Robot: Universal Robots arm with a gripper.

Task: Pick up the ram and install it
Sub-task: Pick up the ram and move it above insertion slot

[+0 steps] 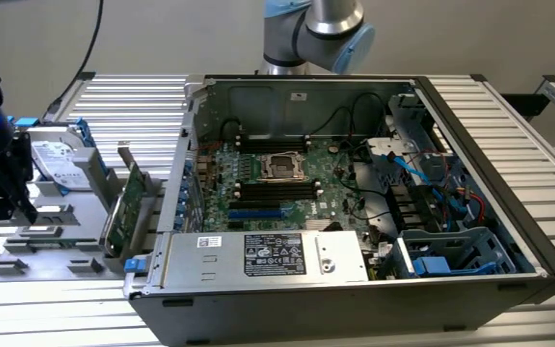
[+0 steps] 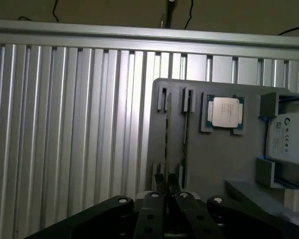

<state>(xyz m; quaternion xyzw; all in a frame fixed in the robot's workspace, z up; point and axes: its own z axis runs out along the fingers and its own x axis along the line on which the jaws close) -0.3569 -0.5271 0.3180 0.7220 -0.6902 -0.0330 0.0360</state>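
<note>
The tool is narrow, its two fingers pinched around the middle of the ram. The ram is held on edge in the air above a grey tray on the ribbed counter, with a second stick and a processor chip in the tray.

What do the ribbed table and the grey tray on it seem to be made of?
The table looks like bare aluminium, matt silver: long straight ribs with soft light reflections. The tray looks like matt grey plastic: even colour, no shine, moulded slots; painted metal is possible.
</note>
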